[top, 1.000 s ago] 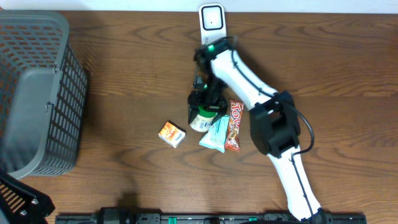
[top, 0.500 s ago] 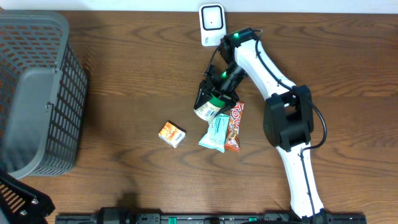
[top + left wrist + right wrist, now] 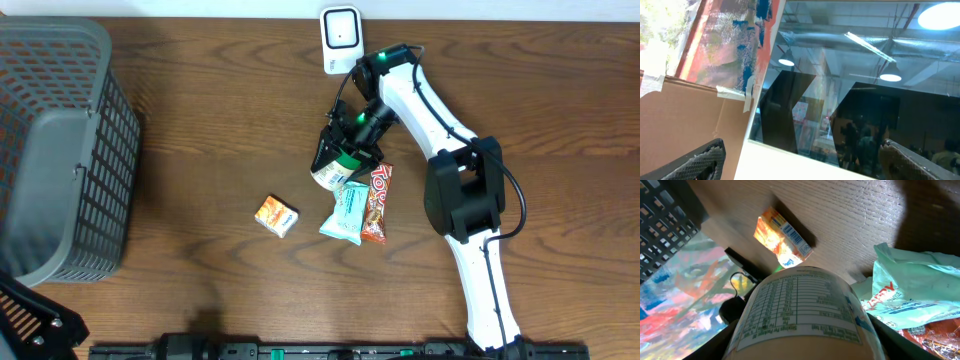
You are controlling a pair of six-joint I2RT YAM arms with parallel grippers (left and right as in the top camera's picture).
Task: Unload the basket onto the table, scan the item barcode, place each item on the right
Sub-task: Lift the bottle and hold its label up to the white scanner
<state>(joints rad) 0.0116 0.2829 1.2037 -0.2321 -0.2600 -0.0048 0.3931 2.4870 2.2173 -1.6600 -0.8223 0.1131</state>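
1. A brown wooden counter, seen from above, carries everything here.
2. A grey mesh basket stands at the counter's left edge, well apart from the action.
3. The white right arm bends in from the lower right. Its right hand is clamped on a bottle. The likely risk is that a round bottle, pinched across its sides, rolls or slips in the grip as the arm swings it.
4. The left hand points up at ceiling lights. Its fingers are spread wide with nothing between them, and it does not show in the overhead view.
5. The bottle, with a white label and a green top, sits between the right hand's fingers at mid-counter, below the scanner and near it. The wrist camera sees a nutrition table on the label and no barcode. A second risk is therefore presenting the wrong face, so that nothing reads. Whether the bottle touches the counter cannot be told.
6. A teal packet lies just below the bottle. A low swing might drag it.
7. A red candy bar lies beside the packet, touching it.
8. A white scanner stands at the counter's far edge.
9. A small orange box lies left of the packet.
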